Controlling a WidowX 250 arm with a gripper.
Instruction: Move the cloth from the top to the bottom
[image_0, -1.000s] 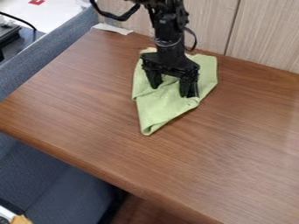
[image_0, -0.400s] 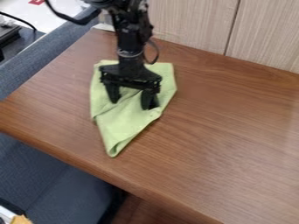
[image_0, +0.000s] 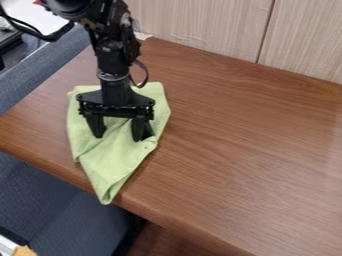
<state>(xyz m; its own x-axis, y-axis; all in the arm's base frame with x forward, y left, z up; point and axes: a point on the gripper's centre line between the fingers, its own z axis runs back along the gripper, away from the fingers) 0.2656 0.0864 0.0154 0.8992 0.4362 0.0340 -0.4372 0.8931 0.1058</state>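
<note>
The black gripper (image_0: 120, 137) hangs over the left part of the table, its two fingers spread apart and their tips down on the green cloth (image_0: 115, 160). Folds of cloth lie between and around the fingers. Part of the cloth's upper area is hidden behind the gripper body. Its narrow lower corner lies at the table's front edge, partly over it.
The brown wooden table (image_0: 247, 150) stretches to the right. Behind it stands a pale wood-grain wall (image_0: 200, 22). A blue-grey padded seat (image_0: 60, 210) lies below the front edge, and a white scrap is at the back left.
The gripper and cloth have moved together to the left and down toward the front edge. The fingers have stayed apart on the cloth.
</note>
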